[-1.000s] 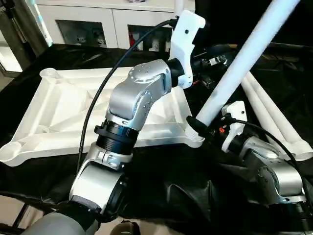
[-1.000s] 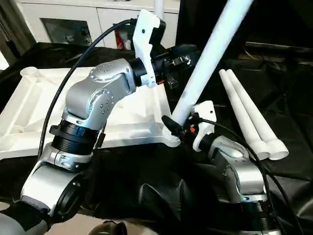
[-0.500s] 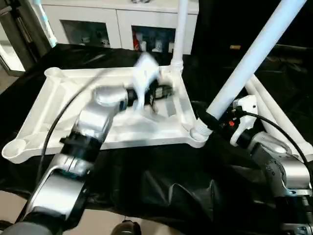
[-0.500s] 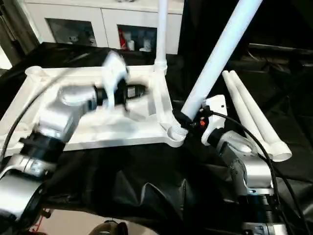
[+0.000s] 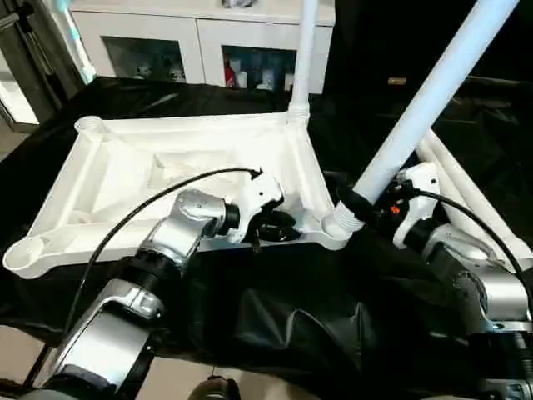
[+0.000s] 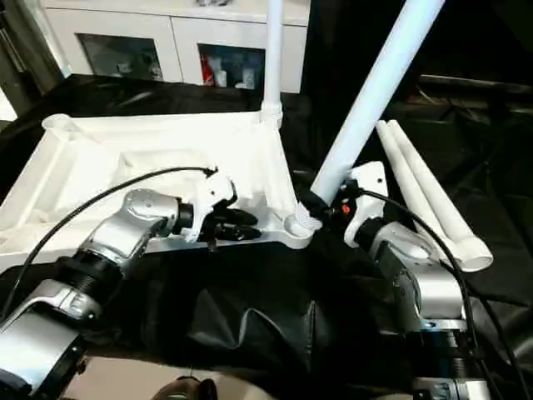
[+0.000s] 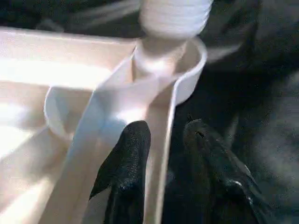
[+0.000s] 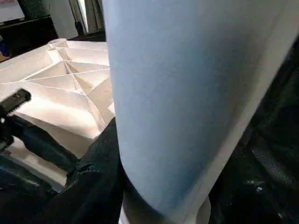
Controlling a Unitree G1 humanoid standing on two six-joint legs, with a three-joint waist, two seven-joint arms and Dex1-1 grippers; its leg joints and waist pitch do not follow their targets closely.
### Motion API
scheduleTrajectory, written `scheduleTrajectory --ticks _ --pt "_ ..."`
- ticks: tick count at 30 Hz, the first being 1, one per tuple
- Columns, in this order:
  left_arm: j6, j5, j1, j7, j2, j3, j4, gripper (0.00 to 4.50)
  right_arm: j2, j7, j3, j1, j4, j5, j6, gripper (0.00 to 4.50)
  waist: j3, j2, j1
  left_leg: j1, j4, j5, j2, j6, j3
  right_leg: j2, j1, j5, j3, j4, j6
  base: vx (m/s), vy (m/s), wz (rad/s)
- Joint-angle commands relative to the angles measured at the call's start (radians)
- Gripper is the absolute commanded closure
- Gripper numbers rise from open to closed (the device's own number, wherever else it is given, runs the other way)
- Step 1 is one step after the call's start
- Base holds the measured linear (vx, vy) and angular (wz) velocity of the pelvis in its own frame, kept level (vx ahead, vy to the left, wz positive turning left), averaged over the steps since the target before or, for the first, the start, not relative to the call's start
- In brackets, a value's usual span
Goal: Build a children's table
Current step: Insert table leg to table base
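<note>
Lying upside down on the black cloth (image 5: 275,333) before us is the white table top (image 5: 108,179), ribbed underside up, its empty round corner sockets showing at the far left (image 5: 87,125) and the near left (image 5: 21,254). We are counting next our left gripper (image 5: 279,227), which is reaching in low over the top's near edge; its two black fingers (image 7: 126,163) are standing part-way open astride the thin near rim, one inside the tray and one outside, and we cannot tell whether they are pressing on it. Just past them the near right corner socket (image 5: 333,229) is taking the ridged foot of a long white leg (image 5: 433,92), which is leaning up and away to the right rather than standing straight. Behind it, at the far right corner, another leg (image 5: 304,50) is standing upright in its socket. We are holding the leaning leg with our right gripper (image 5: 356,202), which is closed about half-way round the tube just above its foot, the tube lying between the fingers. Farther right, two more white legs (image 6: 425,196) are lying side by side on the cloth, touching each other, well apart from the table top. White cabinets (image 5: 200,42) with glass fronts are standing along the back, beyond the cloth.
</note>
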Motion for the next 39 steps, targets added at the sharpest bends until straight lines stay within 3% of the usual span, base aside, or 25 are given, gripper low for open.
scheduleTrajectory --ticks 1,16,21,31,35,39 --pt "-0.023 0.027 -0.037 0.016 -0.003 -0.010 0.036 3.02 -0.007 -0.001 0.002 0.002 -0.022 -0.003 0.007 2.59 -0.087 -0.005 -0.001 0.050 -0.066 -0.161 0.069 0.039 -0.036 -0.076 0.033 0.046 0.036 -0.075 -0.265 0.000 0.000 0.00" --pt "-0.088 0.057 -0.110 -0.021 -0.046 -0.007 0.208 3.02 -0.007 0.005 0.011 -0.001 -0.020 -0.006 0.008 2.59 -0.084 -0.006 0.000 0.050 -0.067 -0.174 0.069 0.048 -0.037 -0.080 0.033 0.057 0.036 -0.077 -0.284 0.000 0.000 0.00" --pt "-0.101 0.064 -0.156 -0.038 -0.056 0.001 0.282 3.64 -0.008 0.007 0.014 -0.007 -0.019 -0.008 0.010 2.59 -0.081 -0.005 0.001 0.050 -0.069 -0.192 0.071 0.044 -0.038 -0.082 0.033 0.032 0.036 -0.081 -0.286 0.000 0.000 0.00" --pt "-0.098 0.059 -0.179 -0.089 -0.055 0.016 0.331 4.45 -0.009 0.016 0.026 -0.019 -0.011 -0.007 0.018 2.59 -0.079 -0.004 -0.001 0.051 -0.073 -0.213 0.072 0.037 -0.039 -0.083 0.033 0.017 0.036 -0.082 -0.291 0.000 0.000 0.00" --pt "-0.085 0.033 -0.184 -0.124 -0.056 0.041 0.341 4.50 -0.018 0.041 0.058 -0.052 0.017 -0.014 0.056 2.59 -0.081 -0.006 -0.006 0.045 -0.072 -0.176 0.071 0.052 -0.040 -0.083 0.038 0.072 0.034 -0.075 -0.299 0.000 0.000 0.00" --pt "-0.052 0.013 -0.163 -0.157 -0.049 0.052 0.294 4.50 -0.038 0.071 0.106 -0.083 0.052 -0.040 0.089 2.59 -0.079 -0.004 -0.007 0.048 -0.067 -0.164 0.069 0.070 -0.036 -0.083 0.035 0.093 0.034 -0.077 -0.314 0.000 0.000 0.00"
